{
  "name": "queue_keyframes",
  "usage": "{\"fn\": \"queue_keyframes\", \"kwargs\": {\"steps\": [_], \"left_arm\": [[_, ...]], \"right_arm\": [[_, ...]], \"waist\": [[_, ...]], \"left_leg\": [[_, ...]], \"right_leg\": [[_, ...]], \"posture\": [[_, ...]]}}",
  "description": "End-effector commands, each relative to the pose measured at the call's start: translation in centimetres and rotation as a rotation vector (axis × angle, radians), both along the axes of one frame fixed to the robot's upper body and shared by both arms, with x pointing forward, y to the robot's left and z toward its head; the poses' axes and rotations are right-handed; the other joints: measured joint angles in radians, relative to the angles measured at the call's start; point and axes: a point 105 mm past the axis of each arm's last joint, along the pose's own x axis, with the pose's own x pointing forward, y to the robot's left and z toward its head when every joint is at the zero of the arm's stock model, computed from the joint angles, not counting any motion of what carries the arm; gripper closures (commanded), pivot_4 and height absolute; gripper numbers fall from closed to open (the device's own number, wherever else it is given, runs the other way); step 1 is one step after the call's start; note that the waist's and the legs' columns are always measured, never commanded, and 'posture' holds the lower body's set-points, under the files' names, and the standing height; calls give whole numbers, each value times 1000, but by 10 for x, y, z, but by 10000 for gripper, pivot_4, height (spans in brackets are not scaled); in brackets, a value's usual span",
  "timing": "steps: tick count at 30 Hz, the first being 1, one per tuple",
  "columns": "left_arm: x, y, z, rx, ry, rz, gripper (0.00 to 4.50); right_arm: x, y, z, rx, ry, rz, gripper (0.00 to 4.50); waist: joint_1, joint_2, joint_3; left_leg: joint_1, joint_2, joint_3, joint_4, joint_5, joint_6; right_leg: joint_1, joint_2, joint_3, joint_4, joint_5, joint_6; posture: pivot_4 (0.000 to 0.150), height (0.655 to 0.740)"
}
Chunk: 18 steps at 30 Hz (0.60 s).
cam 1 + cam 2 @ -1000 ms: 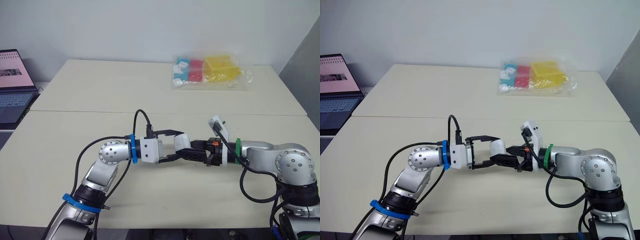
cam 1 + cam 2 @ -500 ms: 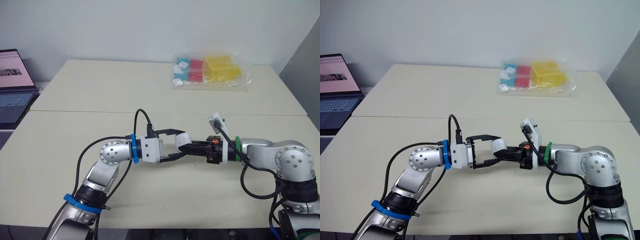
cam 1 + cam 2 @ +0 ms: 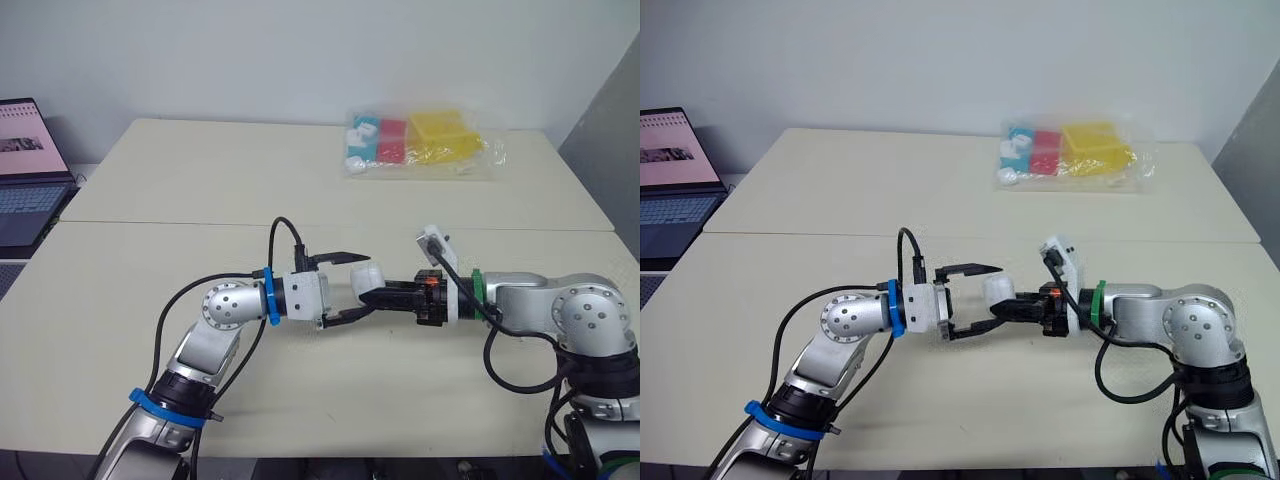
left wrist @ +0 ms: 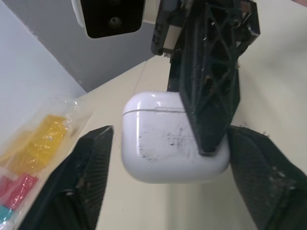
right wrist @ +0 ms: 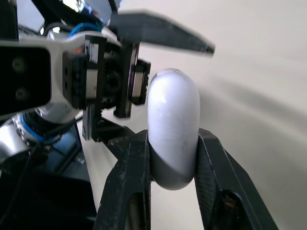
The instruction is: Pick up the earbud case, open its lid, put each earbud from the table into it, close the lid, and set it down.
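– Under the earbud case (image 4: 158, 139), was that just the big beige table (image 3: 200, 200)? And what else was sitting around it?

– Yep, table below it, and the case looked lifted off the top, with a shadow underneath. Way off to the robot's left of the case sat an open laptop (image 3: 25, 175). Well beyond the case, toward the far edge, lay a clear plastic bag (image 3: 420, 145) with yellow, red and blue bits inside.

– Ok, so who actually had the case?

– That was the right gripper (image 5: 172, 136). It reached in from the robot's right of the case and its two black fingers (image 5: 129, 191) were clamped on the case's broad faces. Meanwhile the left gripper (image 3: 370, 283) came at the case from the opposite side with its own fingers spread wide, one on each side of the case, not pinching anything.

– Lid?

– Down. The seam on the white shell looked shut, no gap that I could spot.
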Motion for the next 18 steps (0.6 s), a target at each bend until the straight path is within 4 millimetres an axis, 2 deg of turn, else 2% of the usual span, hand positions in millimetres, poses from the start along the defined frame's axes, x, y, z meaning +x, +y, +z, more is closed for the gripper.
{"fn": "queue_keyframes", "kwargs": {"steps": [1,3,5,7,9,11,13,15,18], "left_arm": [[0,2,9,18,2,-8,0],[9,18,1,12,232,76,0],[11,38,-8,37,432,135,0],[1,49,-15,94,599,142,0],[-10,52,-17,157,707,128,0],[-16,50,-17,187,730,118,0],[-15,42,-12,176,753,126,0],[-12,24,-4,155,740,127,0],[-2,7,7,110,673,149,0]], "right_arm": [[-1,0,10,-10,-63,34,37138],[0,-3,13,-14,-65,45,37138],[2,-11,14,-55,-77,53,37138],[8,-21,16,-146,-138,49,37138],[12,-28,16,-263,-226,82,37138],[13,-31,15,-343,-289,127,37138],[16,-34,14,-504,-440,223,37138],[17,-32,11,-641,-567,333,37138],[15,-23,11,-645,-598,400,37138]], "waist": [[0,0,0],[-1,0,0],[-6,0,0],[-8,0,0],[-11,1,1],[-11,1,1],[-7,2,1],[-4,2,2],[-1,2,2]], "left_leg": [[0,0,0,0,0,0],[-1,0,0,0,0,0],[-2,0,0,0,0,0],[-2,0,0,0,0,0],[-4,0,0,0,0,0],[-5,0,0,0,0,0],[-8,0,-1,0,0,0],[-12,-1,0,2,0,0],[-15,-1,-1,10,-1,1]], "right_leg": [[0,0,0,0,0,0],[-1,0,0,0,0,0],[-2,1,0,1,0,0],[-3,1,0,1,0,0],[-5,2,0,1,0,0],[-7,1,0,0,0,0],[-8,1,-1,-1,0,0],[-12,1,0,0,0,1],[-13,3,0,2,0,1]], "posture": [[1500,7400],[1500,7400],[1500,7400],[1500,7400],[1500,7400],[1500,7400],[1500,7400],[1500,7400],[1500,7400]]}}
